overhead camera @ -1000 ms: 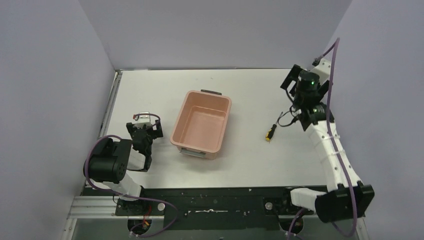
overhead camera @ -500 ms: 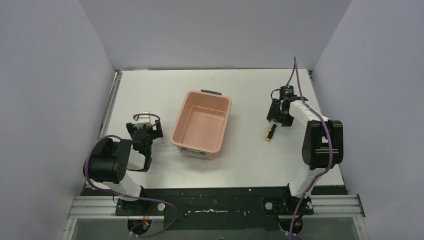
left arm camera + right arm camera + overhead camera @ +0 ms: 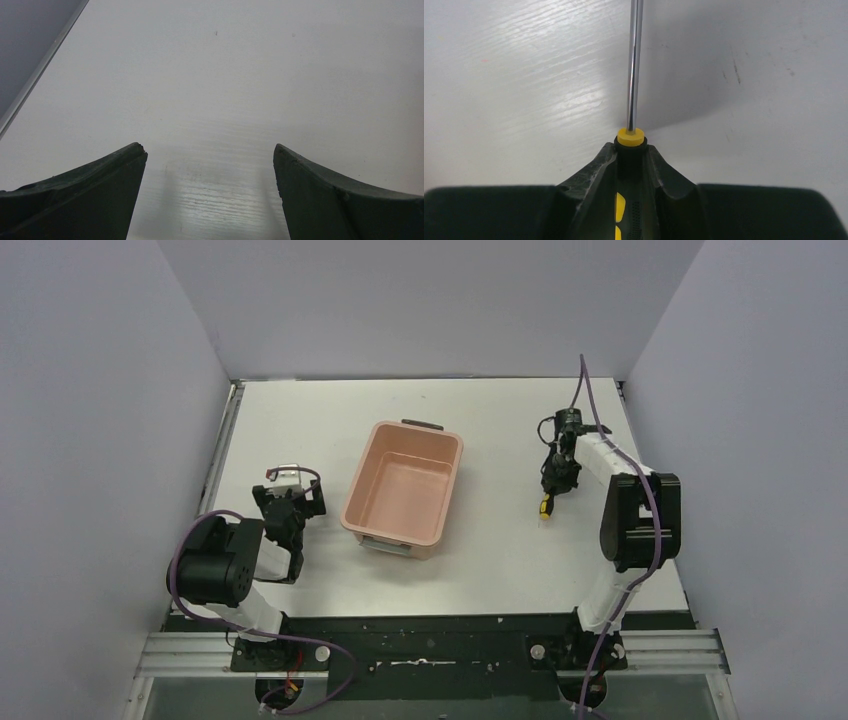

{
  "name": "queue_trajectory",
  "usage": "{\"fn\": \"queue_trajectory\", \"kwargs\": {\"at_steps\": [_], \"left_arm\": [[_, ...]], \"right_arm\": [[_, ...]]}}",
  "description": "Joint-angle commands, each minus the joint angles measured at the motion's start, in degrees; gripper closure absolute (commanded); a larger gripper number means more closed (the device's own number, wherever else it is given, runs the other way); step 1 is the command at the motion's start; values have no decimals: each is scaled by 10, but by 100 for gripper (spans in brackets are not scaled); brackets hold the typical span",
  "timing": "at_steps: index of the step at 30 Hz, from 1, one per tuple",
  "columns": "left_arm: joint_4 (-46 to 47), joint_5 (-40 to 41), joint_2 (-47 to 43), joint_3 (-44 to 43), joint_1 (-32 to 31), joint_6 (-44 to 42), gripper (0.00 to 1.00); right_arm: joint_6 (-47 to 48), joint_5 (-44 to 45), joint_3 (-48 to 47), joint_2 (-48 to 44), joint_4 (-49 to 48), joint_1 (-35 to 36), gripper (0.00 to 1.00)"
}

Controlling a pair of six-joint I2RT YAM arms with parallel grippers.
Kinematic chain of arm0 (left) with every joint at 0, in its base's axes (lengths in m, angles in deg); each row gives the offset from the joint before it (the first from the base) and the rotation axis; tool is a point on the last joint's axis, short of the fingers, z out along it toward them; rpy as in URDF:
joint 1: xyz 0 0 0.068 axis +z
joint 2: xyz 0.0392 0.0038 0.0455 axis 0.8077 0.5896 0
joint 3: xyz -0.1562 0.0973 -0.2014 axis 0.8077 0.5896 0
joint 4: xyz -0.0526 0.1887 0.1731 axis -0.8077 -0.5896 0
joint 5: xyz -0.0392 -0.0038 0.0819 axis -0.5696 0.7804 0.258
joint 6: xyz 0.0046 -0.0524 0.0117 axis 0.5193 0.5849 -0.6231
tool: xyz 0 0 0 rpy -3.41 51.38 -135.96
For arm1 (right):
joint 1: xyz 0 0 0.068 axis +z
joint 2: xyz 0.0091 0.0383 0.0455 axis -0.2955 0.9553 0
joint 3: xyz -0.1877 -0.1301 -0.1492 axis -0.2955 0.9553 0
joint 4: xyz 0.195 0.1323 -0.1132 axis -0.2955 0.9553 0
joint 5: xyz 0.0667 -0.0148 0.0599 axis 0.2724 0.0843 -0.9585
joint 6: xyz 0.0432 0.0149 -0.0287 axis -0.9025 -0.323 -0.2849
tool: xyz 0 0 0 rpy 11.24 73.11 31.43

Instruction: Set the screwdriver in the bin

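The screwdriver [image 3: 546, 504] lies on the white table to the right of the bin [image 3: 459, 458], a salmon-pink tub that stands with nothing in it. My right gripper [image 3: 552, 487] has come down over the screwdriver. In the right wrist view its fingers [image 3: 594, 175] press both sides of the yellow-and-black handle [image 3: 630, 137], and the thin metal shaft [image 3: 634, 65] points away along the table. My left gripper [image 3: 290, 508] hangs low to the left of the bin. In the left wrist view this gripper [image 3: 210, 155] is open over bare table.
Grey walls close the table on the left, back and right. A metal rail [image 3: 224, 455] runs along the left edge. A dark handle [image 3: 422, 424] sits on the bin's far end. The black base frame [image 3: 430, 640] lies at the near edge.
The right arm swung in from the right, dropped onto the screwdriver, and its jaws closed on the handle. The left arm and the bin stayed still.
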Motion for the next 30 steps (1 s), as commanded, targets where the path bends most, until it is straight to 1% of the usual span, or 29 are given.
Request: {"fn": "queue_trajectory", "kwargs": {"at_steps": [1,3,6,8,10,13,15,18,21,25,30], "left_arm": [[19,-7,-6,-13,4,5,3],[19,-7,-6,-13,4,5,3],[18,-7,-6,-13,4,5,3],[19,-7,-6,-13,4,5,3],[19,-7,-6,-13,4,5,3],[18,-6,-6,-13,4,5,3],[19,-7,-6,-13,4,5,3],[19,-6,-6,-13,4,5,3],[19,-7,-6,-13,4,5,3],[19,-7,-6,-13,4,5,3],[19,-7,-6,-14,5,5,3]], "right_arm": [[3,34,-126,-85,108,8,100],[-4,48,-170,-102,148,7,100],[-7,41,-232,-116,197,7,100],[-14,31,-267,-120,210,15,100],[-27,18,-285,-124,207,39,100],[-67,-23,-292,-133,150,111,100],[-102,-37,-296,-132,98,185,100],[-132,-25,-317,-106,36,296,100],[-144,-20,-335,-66,0,371,100],[-151,-10,-327,-19,-20,420,100],[-154,11,-300,51,-13,458,100]]}}
